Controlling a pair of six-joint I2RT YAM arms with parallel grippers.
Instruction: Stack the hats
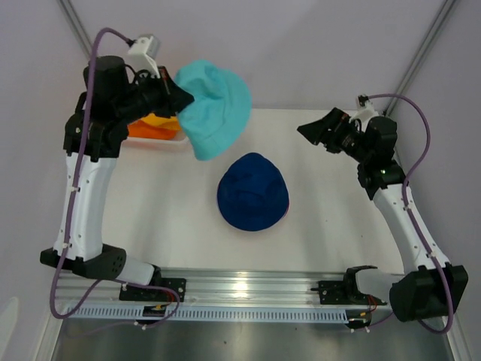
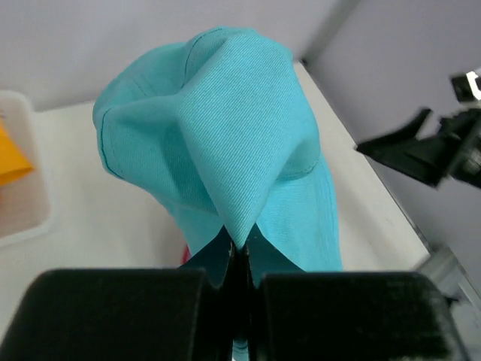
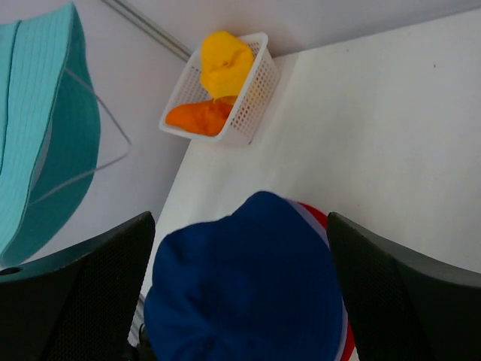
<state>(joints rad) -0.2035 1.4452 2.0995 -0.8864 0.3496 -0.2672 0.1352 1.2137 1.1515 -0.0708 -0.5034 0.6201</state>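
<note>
My left gripper (image 1: pixel 179 100) is shut on the crown of a teal hat (image 1: pixel 216 107) and holds it in the air at the table's back left. In the left wrist view the teal hat (image 2: pixel 218 128) hangs from the closed jaws (image 2: pixel 239 252). A dark blue hat (image 1: pixel 252 191) lies at the table's middle, on top of a red hat whose edge (image 3: pixel 342 301) shows with a lilac rim in the right wrist view. My right gripper (image 1: pixel 310 131) is open and empty, raised at the back right, with the blue hat (image 3: pixel 244 289) between its fingers in its view.
A white slatted basket (image 3: pixel 248 98) at the table's back left corner holds a yellow hat (image 3: pixel 224 62) and an orange hat (image 3: pixel 199 116); in the top view it (image 1: pixel 176 139) sits under my left arm. Frame poles rise at the back corners.
</note>
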